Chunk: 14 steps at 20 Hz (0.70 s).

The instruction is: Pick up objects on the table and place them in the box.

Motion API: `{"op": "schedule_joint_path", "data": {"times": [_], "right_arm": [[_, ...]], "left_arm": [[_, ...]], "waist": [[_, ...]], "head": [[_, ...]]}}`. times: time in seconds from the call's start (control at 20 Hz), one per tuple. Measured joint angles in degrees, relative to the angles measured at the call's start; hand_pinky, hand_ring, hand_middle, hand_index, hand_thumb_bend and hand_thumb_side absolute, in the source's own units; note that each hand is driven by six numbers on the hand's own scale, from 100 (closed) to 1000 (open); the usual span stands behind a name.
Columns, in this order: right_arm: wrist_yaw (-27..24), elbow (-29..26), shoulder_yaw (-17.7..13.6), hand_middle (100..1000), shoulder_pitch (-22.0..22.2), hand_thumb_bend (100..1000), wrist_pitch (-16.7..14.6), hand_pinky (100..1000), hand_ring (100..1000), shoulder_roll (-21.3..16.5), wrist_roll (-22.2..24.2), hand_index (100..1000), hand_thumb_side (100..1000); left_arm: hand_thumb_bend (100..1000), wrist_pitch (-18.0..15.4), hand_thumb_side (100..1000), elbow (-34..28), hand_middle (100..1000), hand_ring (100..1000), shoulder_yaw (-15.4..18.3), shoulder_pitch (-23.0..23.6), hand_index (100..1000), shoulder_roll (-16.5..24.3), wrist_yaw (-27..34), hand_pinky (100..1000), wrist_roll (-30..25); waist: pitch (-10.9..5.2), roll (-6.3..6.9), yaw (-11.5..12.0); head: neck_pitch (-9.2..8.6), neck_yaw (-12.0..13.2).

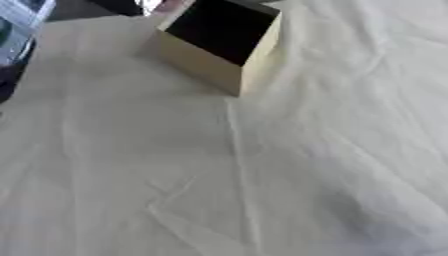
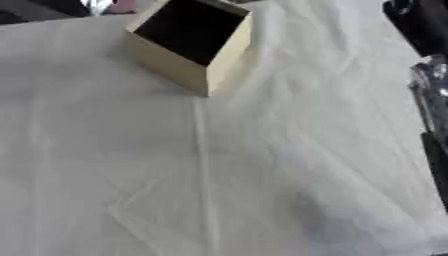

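Left eye view: open-topped pale wooden box with dark inside sits at 12 o'clock on the creased white cloth-covered bench, no loose objects showing, part of a robot arm at the upper left edge, so a blind reach could snag cloth folds and drag the box. Right eye view: same box at 11 o'clock; black-and-silver arm part at 3 o'clock edge, hand state cannot be told, could clip the box swinging in.

A table covered by a creased white cloth fills the view. On it, toward twelve o'clock, stands an open box of pale wood with a dark inside, one corner pointing toward six o'clock
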Motion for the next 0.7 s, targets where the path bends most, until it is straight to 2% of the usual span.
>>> {"op": "schedule_joint_path", "data": {"times": [0.3, 0.7], "right_arm": [[-0.3, -0.3, 0.4, 584, -1.7, 100, -0.1, 802, 645, 0.4, 0.5, 772, 786], [-0.8, -0.3, 0.7, 584, -3.4, 100, -0.3, 801, 644, 1.1, 1.2, 772, 789]], "left_arm": [[100, -2.2, 237, 8.5, 561, 477, 2.4, -2.9, 646, -4.0, -3.8, 391, 3.7], [100, -4.4, 222, 16.2, 560, 481, 4.2, -4.7, 643, -7.5, -9.1, 390, 6.8]], "waist": [[1.68, 1.20, -3.1], [2.79, 2.83, -5.8]], "head": [[-2.13, 2.2], [-3.57, 4.3]]}}
